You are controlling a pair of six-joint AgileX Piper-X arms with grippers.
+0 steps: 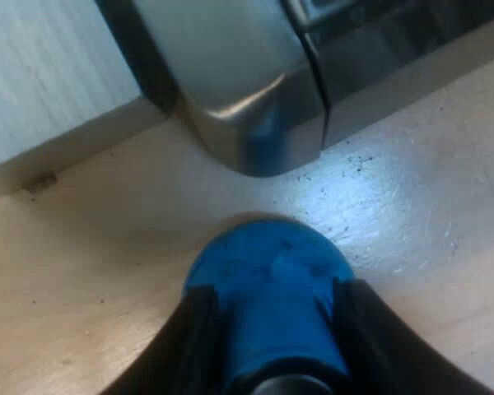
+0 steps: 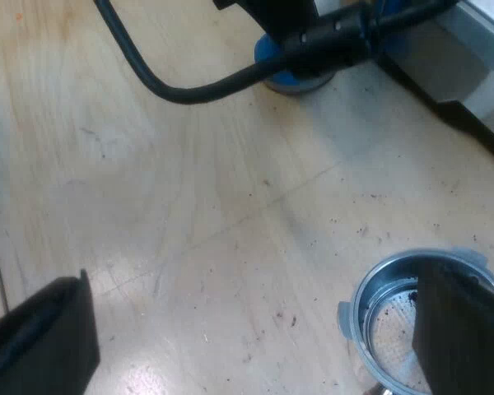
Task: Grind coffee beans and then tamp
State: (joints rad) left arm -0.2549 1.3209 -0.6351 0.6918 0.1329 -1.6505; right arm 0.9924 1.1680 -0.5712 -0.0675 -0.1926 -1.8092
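Observation:
A blue tamper (image 1: 267, 263) stands on the wooden table close to the espresso machine's (image 1: 247, 90) steel base. My left gripper (image 1: 276, 309) is shut on it, a black finger pressed against each side. The right wrist view shows the same tamper (image 2: 273, 72) under the left arm, with its metal foot on the table beside the machine (image 2: 469, 58). My right gripper (image 2: 255, 337) is open, its fingers far apart. One of its fingers (image 2: 461, 329) hangs over the metal holder's basket (image 2: 387, 304), which lies on the table with dark grounds inside. Its handle is hidden.
Dark coffee specks (image 1: 354, 164) are scattered on the table by the machine's base. A pale steel panel (image 1: 49, 66) runs along the machine's base. Bare wood (image 2: 189, 206) stretches between the tamper and the holder.

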